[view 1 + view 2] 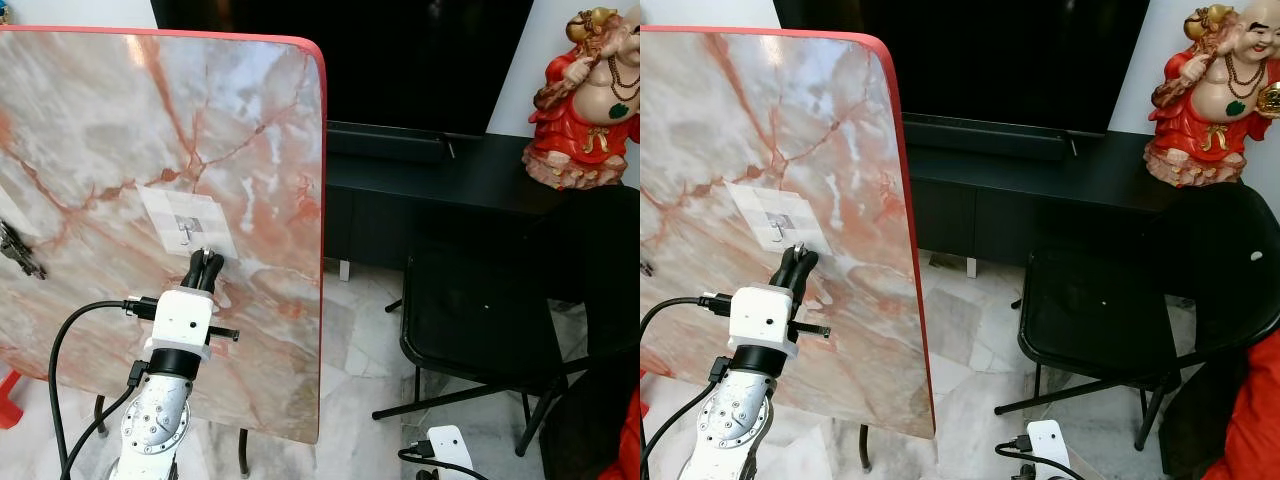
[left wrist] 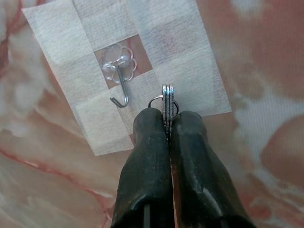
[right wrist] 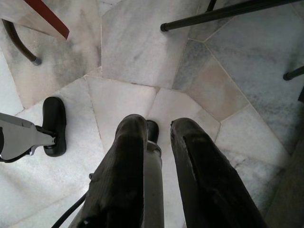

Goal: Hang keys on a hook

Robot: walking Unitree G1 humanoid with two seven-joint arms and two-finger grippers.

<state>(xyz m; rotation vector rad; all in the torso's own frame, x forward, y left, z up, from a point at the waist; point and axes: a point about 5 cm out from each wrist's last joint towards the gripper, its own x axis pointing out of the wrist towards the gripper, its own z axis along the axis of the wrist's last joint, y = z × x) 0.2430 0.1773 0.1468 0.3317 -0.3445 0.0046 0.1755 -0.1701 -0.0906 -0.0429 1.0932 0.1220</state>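
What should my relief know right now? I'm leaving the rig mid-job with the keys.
Left gripper: shut on the keys, held up close to the marble board, just beside and below the hook.
Right gripper: open, idle, hanging low over the floor.
Done: keys picked up and brought to the board.
Left: line the key ring up with the hook's upturned tip, slip it on, let go.

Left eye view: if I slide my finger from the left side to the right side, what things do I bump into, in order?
Marble tabletop stood on its side → hook on its white patch → left pincer shut on keys → black folding chair → laughing Buddha statue.
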